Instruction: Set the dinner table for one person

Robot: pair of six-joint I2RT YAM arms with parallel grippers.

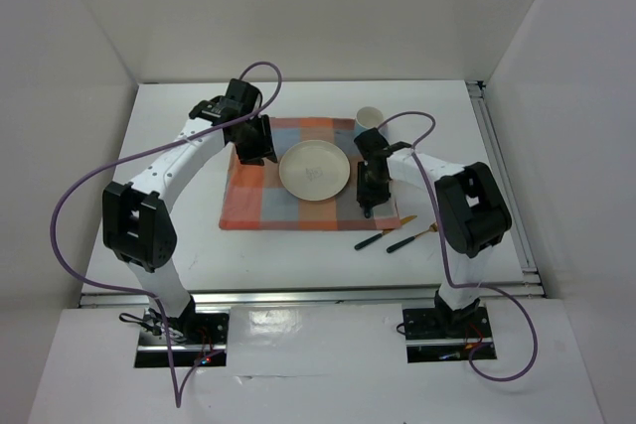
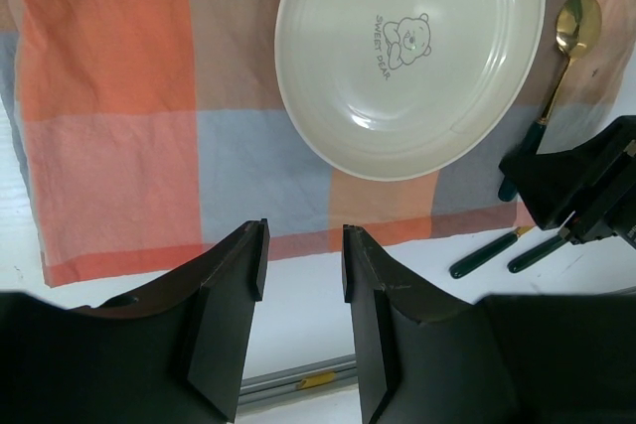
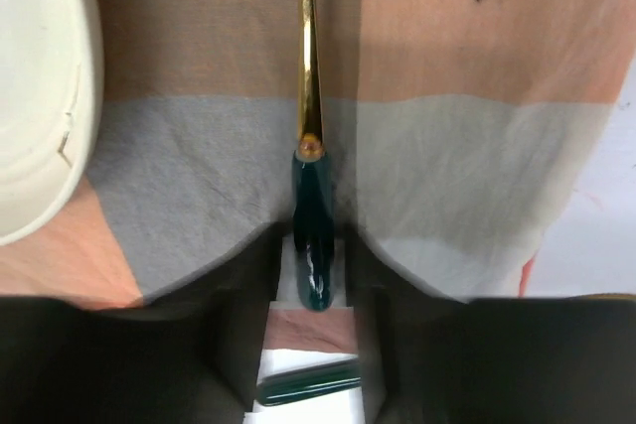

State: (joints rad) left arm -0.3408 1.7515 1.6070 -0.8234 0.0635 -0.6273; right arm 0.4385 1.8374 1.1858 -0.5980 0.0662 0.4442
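A gold spoon with a dark green handle (image 3: pixel 316 235) lies on the orange-and-blue checked mat (image 1: pixel 260 201), to the right of the cream plate (image 1: pixel 314 170). My right gripper (image 3: pixel 316 270) stands low over the handle's end, its fingers on either side with narrow gaps showing. In the left wrist view the spoon's bowl (image 2: pixel 578 22) shows beside the plate (image 2: pixel 409 57). My left gripper (image 2: pixel 303 245) hangs open and empty above the mat's left side (image 1: pixel 254 151). The white dinner table (image 1: pixel 179 245) carries all of it.
Two more green-handled pieces (image 1: pixel 369 241) (image 1: pixel 412 238) lie on the bare table just off the mat's near right corner. A paper cup (image 1: pixel 369 118) stands at the mat's far right corner. A metal rail (image 1: pixel 298 293) runs along the near edge.
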